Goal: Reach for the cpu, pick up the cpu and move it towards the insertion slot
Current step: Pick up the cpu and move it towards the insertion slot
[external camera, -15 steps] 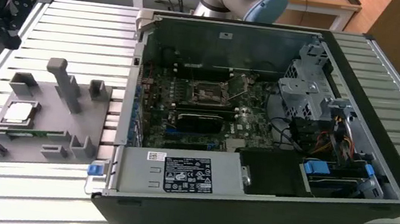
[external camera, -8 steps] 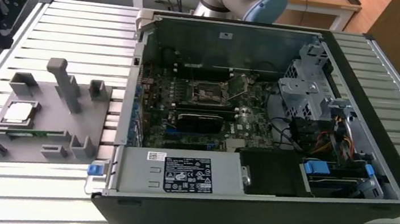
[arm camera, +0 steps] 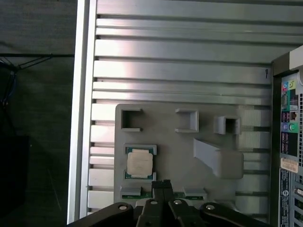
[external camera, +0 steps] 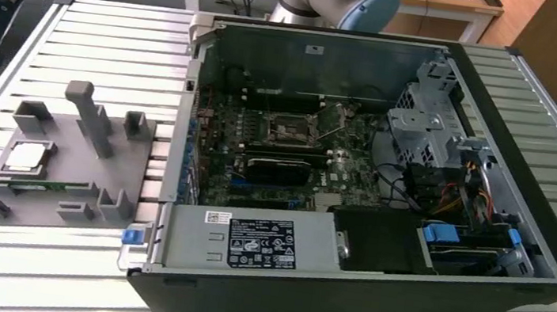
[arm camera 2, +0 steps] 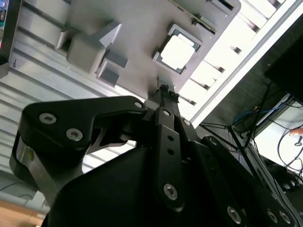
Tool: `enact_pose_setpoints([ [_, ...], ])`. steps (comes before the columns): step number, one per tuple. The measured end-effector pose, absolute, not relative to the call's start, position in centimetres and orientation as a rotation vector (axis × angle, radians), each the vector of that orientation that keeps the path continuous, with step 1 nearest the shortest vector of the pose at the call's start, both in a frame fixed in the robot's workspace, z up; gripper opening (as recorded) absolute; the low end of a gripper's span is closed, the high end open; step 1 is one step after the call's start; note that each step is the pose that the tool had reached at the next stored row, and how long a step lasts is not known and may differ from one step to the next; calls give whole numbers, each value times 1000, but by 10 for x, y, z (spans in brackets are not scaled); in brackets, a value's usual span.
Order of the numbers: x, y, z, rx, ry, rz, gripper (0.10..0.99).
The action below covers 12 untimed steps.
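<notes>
On fixture [arm camera: 180, 158], cpu [arm camera: 140, 163], print illegible, end effector [arm camera: 161, 183] closed

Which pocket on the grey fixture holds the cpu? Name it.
The square pocket nearest the gripper: the cpu lies inside; the three farther pockets are empty.

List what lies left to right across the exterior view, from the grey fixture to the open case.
Small square silvery cpu seated in the grey plastic fixture plate → tall grey plastic post → square metal-framed insertion slot → silver perforated metal drive cage → black computer case wall on the exterior view's right.
</notes>
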State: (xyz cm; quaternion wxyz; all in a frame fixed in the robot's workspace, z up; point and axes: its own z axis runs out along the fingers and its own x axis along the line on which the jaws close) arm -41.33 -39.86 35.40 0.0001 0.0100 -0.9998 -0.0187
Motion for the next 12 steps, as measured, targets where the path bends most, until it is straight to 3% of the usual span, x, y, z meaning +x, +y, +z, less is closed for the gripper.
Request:
enact_pose_setpoints([
  [2,-414,-399,351,32,-3141,-58,114],
  [4,-414,-400,347,32,-3141,-58,235],
  [5,-415,-401,345,32,-3141,-58,235],
  [7,-416,-401,342,32,-3141,-58,353],
  [8,-416,-401,340,32,-3141,-58,353],
  [12,-416,-402,331,32,-3139,-58,584],
])
